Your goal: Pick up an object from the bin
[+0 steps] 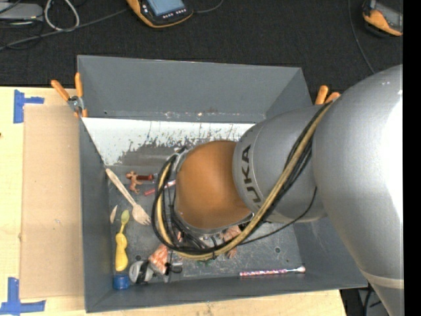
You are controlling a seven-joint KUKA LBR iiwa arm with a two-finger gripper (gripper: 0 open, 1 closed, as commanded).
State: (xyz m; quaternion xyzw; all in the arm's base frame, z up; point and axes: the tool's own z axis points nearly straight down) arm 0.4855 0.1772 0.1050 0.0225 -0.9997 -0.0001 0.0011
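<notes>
Arm: the silver arm (348, 176) enters from the right and bends down into the middle of the bin (191, 84).
Wrist: a rounded orange cover (204, 184) caps the wrist, and black and yellow cables (158, 210) loop round its left and lower edges.
Gripper: the gripper (200, 242) points down under the orange cover, low over the floor near the bin's middle and a little toward the near wall.
Jaw state: cannot tell; the cover hides the opening and whatever lies directly under it.
Nearest things: a crumpled pink-orange lump (158, 258) lies just left of the gripper and below it. A small pinkish piece (230, 233) shows at the cover's lower right edge.
Held thing: none can be seen in the gripper.
Left side of floor: a pale wooden spoon (127, 195) lies slantwise, handle toward the far left. Small brown-red bits (140, 178) lie beside it.
Near left corner: a yellow toothbrush (122, 245) lies lengthwise with a blue cap (120, 282) at its near end. A small silver-and-black part (139, 272) lies just beside them.
Near wall: a thin pink-and-white striped stick (271, 272) lies along it, right of the gripper and well apart.
Surface: grey metal floor with dark specks. The sloped far wall is paler, with dark scratches.
Room: black matting beyond the bin carries loose leads (59, 8) and an orange-and-black handset (158, 4) with a screen.
</notes>
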